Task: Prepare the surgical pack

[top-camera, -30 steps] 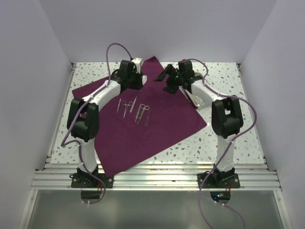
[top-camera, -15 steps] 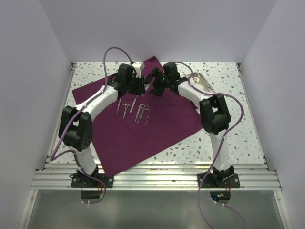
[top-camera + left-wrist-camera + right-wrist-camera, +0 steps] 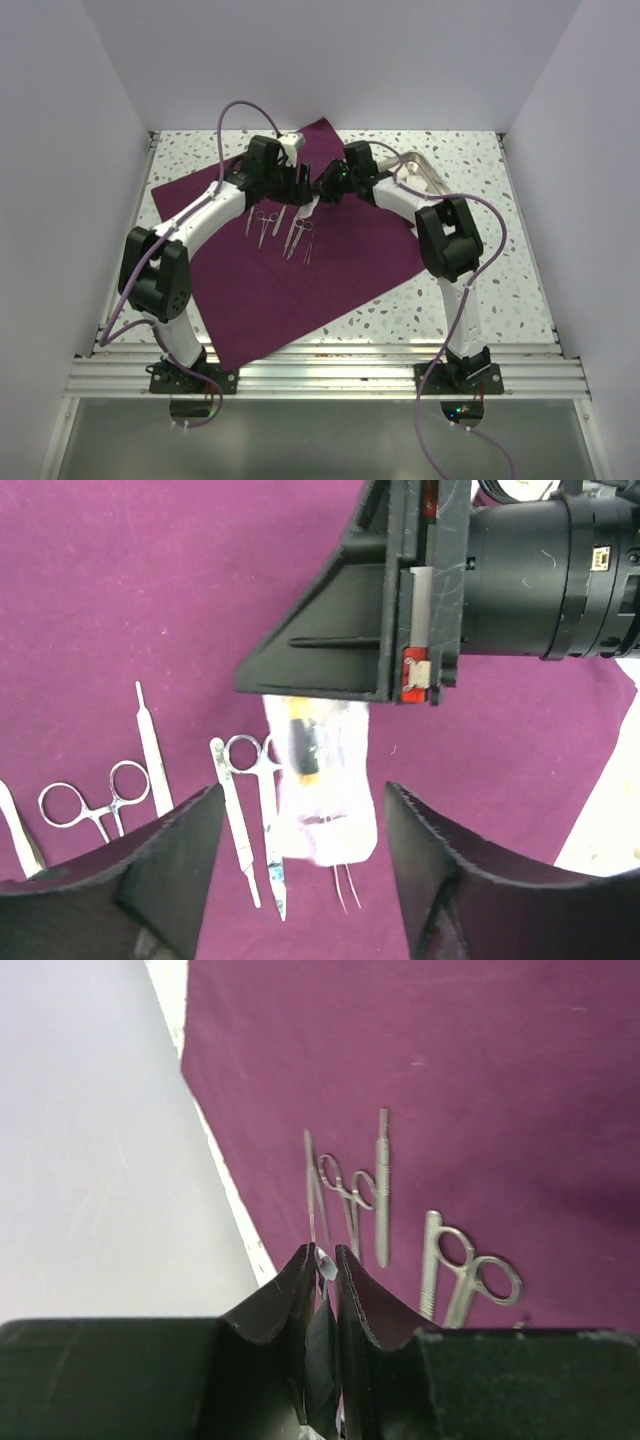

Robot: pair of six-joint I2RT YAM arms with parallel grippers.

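The surgical pack is a deep purple drape (image 3: pixel 300 280) spread flat on the table, also filling the left wrist view (image 3: pixel 150 580) and the right wrist view (image 3: pixel 450 1060). Steel instruments (image 3: pixel 280 228) lie in a row on it. My right gripper (image 3: pixel 318 192) (image 3: pixel 322 1252) is shut on a clear plastic packet (image 3: pixel 325 810), which hangs below it just above the drape. A shiny bit of the packet shows between its fingertips. My left gripper (image 3: pixel 298 188) (image 3: pixel 302 790) faces the right one, open, its fingers on either side of the packet without touching it.
A shiny steel tray (image 3: pixel 425 172) sits at the back right, off the drape. Ring-handled forceps (image 3: pixel 100 805) and a scalpel handle (image 3: pixel 152 745) lie left of the packet. White walls close in the table on three sides.
My right gripper swung left to meet the left one and shut on the packet. The left gripper's jaws then opened and let it go.
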